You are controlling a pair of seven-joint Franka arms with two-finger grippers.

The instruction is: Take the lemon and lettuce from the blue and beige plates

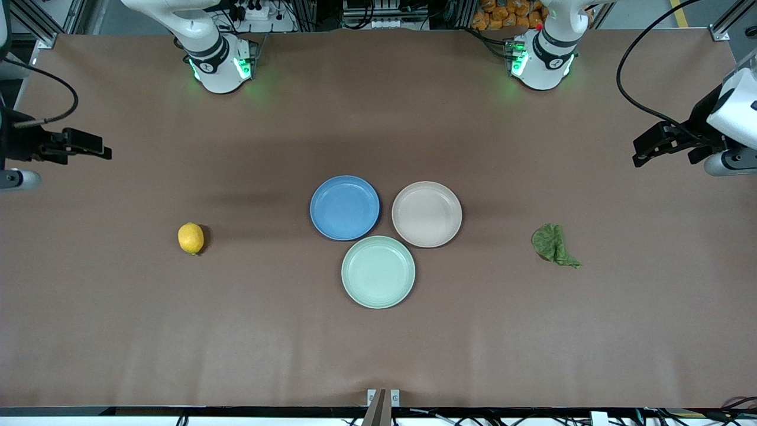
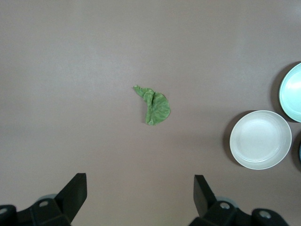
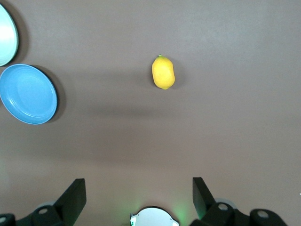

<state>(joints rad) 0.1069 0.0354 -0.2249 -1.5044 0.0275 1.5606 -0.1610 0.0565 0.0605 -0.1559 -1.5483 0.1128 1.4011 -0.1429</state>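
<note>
Both grippers are held high and wide apart with nothing between their fingers: the right gripper (image 3: pixel 138 200) hangs over bare table at the right arm's end, and the left gripper (image 2: pixel 140 200) over bare table at the left arm's end.

The lemon (image 1: pixel 191 238) is found lying on the brown table (image 1: pixel 378 355) itself, well apart from the plates, toward the right arm's end. The lettuce (image 1: pixel 553 244) likewise lies flat on the table toward the left arm's end, its pointed end turned toward the front camera. Neither is on a plate. The blue plate (image 1: pixel 345 207) and the beige plate (image 1: pixel 427 213) sit side by side at the table's middle, almost touching, and nothing is seen in them; a mint-green plate (image 1: pixel 378 271) lies just nearer the front camera, tucked between the two.

From this layout it is judged that the lifting off the plates is already finished, or that the items must be taken from the table instead. If a pick is to be made, the lemon would best be approached from straight above with the fingers closing across its narrow width, since a rounded fruit may roll. The leaf, being thin and limp, would need the fingertips brought right down to the surface, ideally at its wrinkled, raised part.
</note>
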